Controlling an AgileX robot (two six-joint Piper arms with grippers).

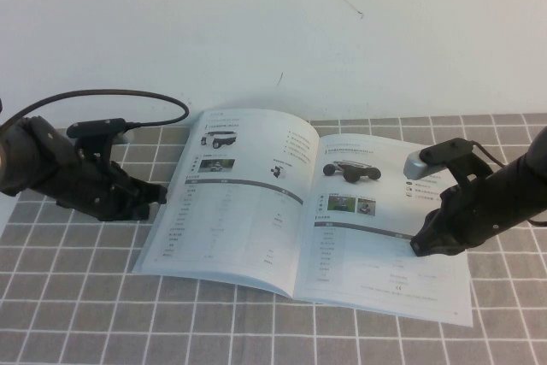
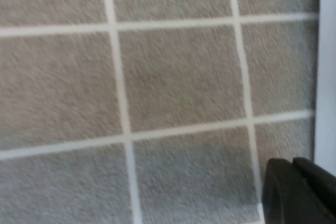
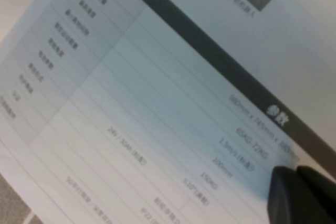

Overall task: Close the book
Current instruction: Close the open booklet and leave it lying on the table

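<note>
Book [image 1: 256, 203] lies open and flat on the checked cloth [image 1: 85, 314] in the high view, with my left gripper [image 1: 159, 194] low just beside its left edge and my right gripper [image 1: 420, 247] tip-down on the right-hand page. My left wrist view shows my fingertips [image 2: 281, 192] pressed together over the cloth. My right wrist view shows that hand's fingers [image 3: 289, 198] drawn together too, over the printed table.

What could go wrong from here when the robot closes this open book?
The right end effector is low on the right page of the book; pressing there may drag or crease the page instead of lifting it.
The left end effector is low over the mat beside the book's left edge; a page folded over could land on it.
</note>
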